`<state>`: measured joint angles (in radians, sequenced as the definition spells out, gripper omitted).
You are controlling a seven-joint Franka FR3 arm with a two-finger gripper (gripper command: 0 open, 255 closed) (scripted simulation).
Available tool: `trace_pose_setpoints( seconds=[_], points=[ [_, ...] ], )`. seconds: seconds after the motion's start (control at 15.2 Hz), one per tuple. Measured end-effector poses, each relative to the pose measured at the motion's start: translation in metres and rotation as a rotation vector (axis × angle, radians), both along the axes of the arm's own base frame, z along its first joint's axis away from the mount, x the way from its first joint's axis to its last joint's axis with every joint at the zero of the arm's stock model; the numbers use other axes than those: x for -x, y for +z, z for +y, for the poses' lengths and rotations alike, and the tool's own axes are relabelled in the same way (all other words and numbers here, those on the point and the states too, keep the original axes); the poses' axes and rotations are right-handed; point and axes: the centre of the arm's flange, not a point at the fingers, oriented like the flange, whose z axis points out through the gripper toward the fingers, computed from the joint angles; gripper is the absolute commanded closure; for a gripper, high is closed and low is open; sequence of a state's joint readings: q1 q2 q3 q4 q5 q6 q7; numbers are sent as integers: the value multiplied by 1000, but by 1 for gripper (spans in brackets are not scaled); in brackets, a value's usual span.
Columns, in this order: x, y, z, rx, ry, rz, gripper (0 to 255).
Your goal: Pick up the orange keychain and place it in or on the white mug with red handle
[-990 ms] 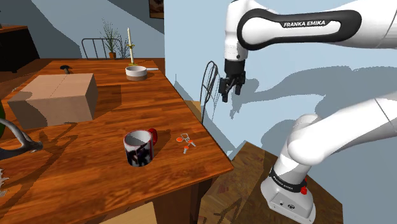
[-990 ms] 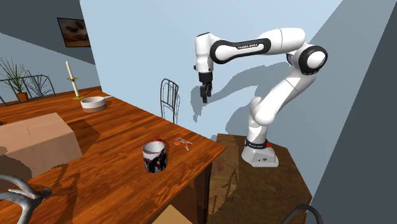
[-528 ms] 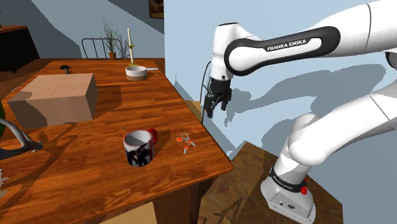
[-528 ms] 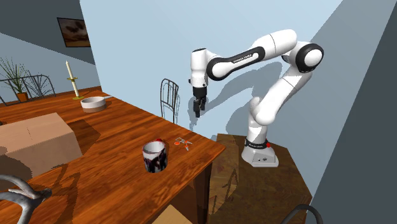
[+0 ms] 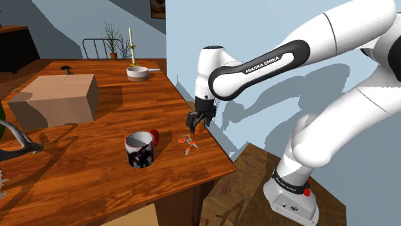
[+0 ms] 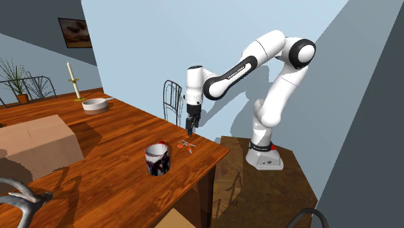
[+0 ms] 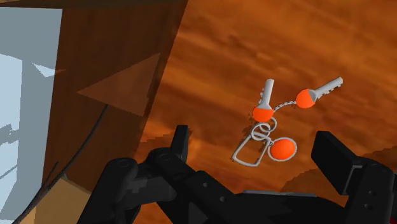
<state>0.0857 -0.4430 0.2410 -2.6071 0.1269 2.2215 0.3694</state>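
Now in the approach step: hand (image 5: 191, 125) open, fingers spread wide, hovering just above the orange keychain (image 7: 270, 127), touching nothing. Orange keychain flat on the desk (image 5: 96, 173) near its edge, beside but apart from the white mug with red handle (image 5: 139, 149). Next, likely: lower straight down, straddle it, close, lift, carry over the mug's mouth.
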Motion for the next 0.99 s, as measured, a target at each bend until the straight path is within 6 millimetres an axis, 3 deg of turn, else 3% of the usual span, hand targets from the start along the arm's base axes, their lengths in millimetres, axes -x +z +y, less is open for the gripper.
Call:
trace_pose_setpoints(
  seconds=[0.2,0.66,0.99],
  points=[
    [-11,-22,19,-16,-2,-21,0],
    [-14,-60,24,-20,-3,-26,0],
    [-16,-66,25,-21,-3,-27,0]
  ],
)
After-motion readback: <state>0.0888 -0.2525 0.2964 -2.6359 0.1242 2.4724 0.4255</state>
